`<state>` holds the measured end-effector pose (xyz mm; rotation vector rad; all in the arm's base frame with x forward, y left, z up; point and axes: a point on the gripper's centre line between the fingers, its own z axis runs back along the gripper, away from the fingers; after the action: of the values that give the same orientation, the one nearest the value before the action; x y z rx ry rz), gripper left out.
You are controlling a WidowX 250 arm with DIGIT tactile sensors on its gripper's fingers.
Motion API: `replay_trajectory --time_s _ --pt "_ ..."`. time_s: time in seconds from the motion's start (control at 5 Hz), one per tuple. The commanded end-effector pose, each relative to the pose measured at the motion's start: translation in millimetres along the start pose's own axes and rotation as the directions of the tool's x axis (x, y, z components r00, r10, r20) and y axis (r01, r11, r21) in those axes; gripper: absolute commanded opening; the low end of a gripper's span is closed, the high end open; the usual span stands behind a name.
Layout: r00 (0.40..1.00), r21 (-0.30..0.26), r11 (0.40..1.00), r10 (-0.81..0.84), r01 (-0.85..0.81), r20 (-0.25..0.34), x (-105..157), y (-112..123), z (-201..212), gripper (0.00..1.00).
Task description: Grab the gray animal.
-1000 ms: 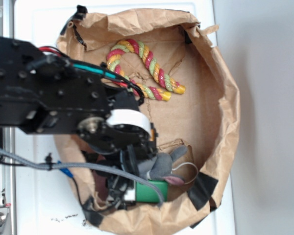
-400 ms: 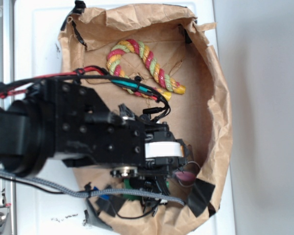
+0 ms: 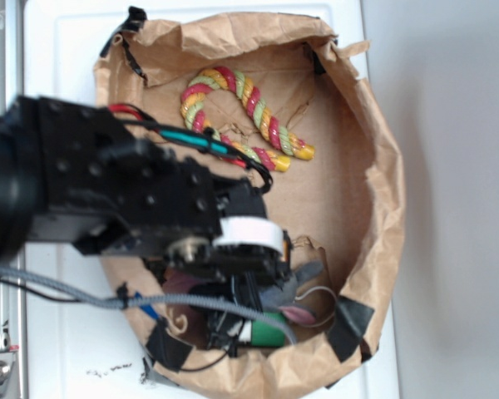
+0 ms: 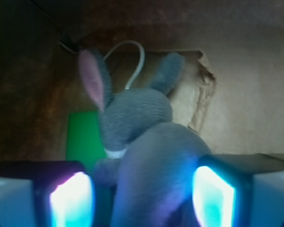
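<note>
The gray animal (image 4: 137,113), a soft plush mouse with pink inner ears and a looped thin tail, lies at the lower right of the paper-lined basin (image 3: 384,191). In the exterior view the gray animal (image 3: 298,283) pokes out from under my arm. My gripper (image 4: 142,189) is open, its two glowing pads on either side of the animal's rear body. The right pad touches the plush, while a narrow gap shows at the left pad. In the exterior view the gripper (image 3: 262,291) is mostly hidden beneath the wrist.
A flat green block (image 3: 266,331) lies just beside the animal, showing as a green block (image 4: 83,137) left of it in the wrist view. A red-yellow-green rope toy (image 3: 249,108) lies at the top of the basin. Crumpled paper walls with black tape (image 3: 349,324) ring the floor.
The arm swung out right over the animal, then drew back left. The animal's gray ear and pink ear show again at the wrist's right edge.
</note>
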<state>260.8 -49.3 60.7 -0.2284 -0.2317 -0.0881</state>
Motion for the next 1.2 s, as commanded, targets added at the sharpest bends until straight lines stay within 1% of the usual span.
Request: replay_trajectory --time_s 0.0,0.2,0.4,0.6,0.8,1.0 --pt "0.998 -0.042 0.998 0.040 -0.038 0.049 24 11 36 0.00" --pt "0.997 -0.052 0.997 0.064 -0.062 0.034 28 20 53 0.00" --pt "1.000 -0.033 0.999 0.018 -0.017 0.020 29 24 51 1.00" --pt "0.999 -0.021 1.000 -0.003 0.002 -0.052 28 14 40 1.00" --pt "0.996 -0.015 1.000 -0.003 0.002 -0.091 26 1 26 1.00" --pt "0.997 0.016 1.000 -0.006 0.007 -0.075 25 -7 12 1.00"
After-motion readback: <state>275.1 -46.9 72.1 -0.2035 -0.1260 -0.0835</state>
